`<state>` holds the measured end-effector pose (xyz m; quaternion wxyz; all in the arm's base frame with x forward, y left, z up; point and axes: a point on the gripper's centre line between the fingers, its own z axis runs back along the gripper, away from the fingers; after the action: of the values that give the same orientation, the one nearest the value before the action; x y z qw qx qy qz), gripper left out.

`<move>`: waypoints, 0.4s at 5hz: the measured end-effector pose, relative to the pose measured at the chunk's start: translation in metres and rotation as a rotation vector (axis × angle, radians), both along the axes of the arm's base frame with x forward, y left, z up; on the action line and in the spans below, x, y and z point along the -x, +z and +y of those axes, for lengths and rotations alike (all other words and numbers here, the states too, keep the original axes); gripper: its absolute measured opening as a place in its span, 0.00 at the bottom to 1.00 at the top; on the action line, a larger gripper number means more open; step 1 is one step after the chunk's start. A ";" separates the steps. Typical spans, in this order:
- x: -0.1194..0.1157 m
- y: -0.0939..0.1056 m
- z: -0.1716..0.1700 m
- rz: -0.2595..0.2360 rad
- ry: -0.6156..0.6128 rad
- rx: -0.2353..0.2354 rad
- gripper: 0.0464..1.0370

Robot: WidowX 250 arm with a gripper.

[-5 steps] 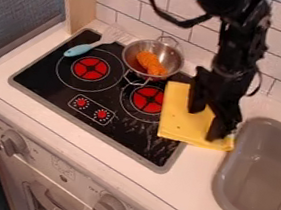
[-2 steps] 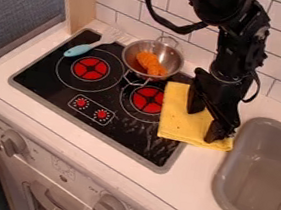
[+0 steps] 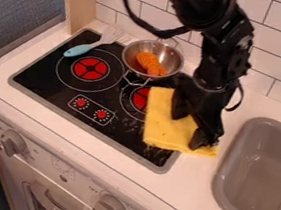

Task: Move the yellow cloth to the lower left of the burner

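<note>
The claw (image 3: 186,131) is wide upon the cloth (image 3: 162,131), probably for pressing and sliding it around the burner (image 3: 140,98).

Black jointed arm (image 3: 219,64), rounded upper housing (image 3: 200,8), looping black cable (image 3: 138,21).

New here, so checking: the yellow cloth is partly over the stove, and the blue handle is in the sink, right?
No: the camera view shows the blue handle on the stove. The yellow cloth is indeed partly over the stove.
</note>
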<state>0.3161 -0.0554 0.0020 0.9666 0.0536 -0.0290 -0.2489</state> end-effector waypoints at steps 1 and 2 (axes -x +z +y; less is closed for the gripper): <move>0.013 0.001 0.008 -0.001 0.047 0.000 0.96; 0.021 0.002 0.016 -0.007 0.079 0.006 0.96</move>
<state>0.2949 -0.0391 0.0044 0.9758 0.0527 -0.0308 -0.2101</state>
